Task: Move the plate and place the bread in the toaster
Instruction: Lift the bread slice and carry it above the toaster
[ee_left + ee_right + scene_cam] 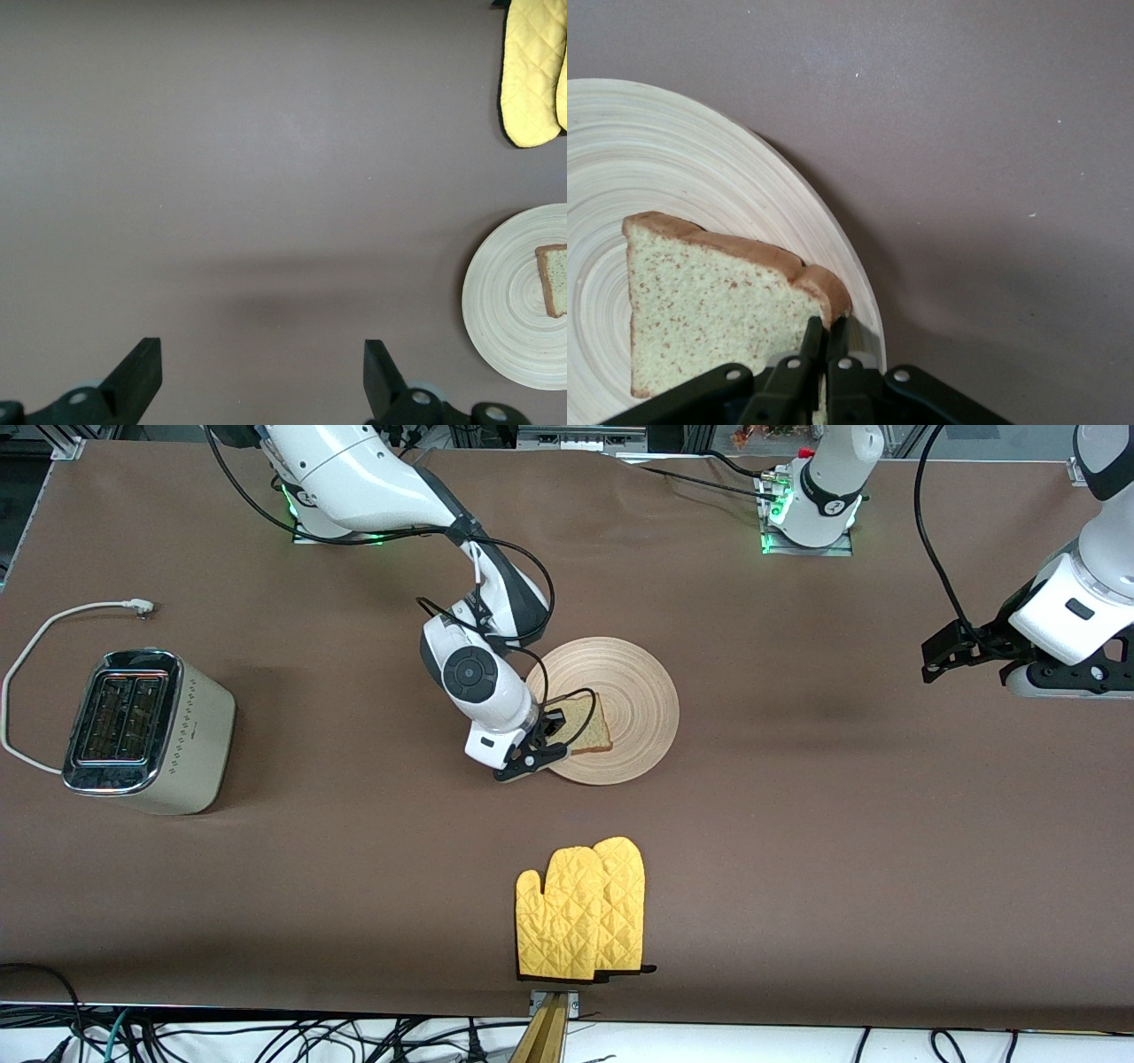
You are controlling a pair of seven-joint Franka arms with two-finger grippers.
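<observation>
The pale wooden plate (638, 691) lies mid-table with the bread (589, 722) on its part toward the right arm's end. My right gripper (554, 737) is low over the plate's rim, shut on the bread's crust edge. In the right wrist view the gripper (827, 332) pinches the brown crust of the bread (709, 301) above the plate (700, 159). The cream toaster (146, 731) stands at the right arm's end, slots up. My left gripper (939, 660) waits open and empty above the table at the left arm's end. Its wrist view shows the gripper (263, 381), the plate (505, 301) and the bread (554, 279).
A pair of yellow oven mitts (580, 912) lies nearer the front camera than the plate, also seen in the left wrist view (532, 71). The toaster's white cord (53, 620) loops on the table beside it, farther from the front camera.
</observation>
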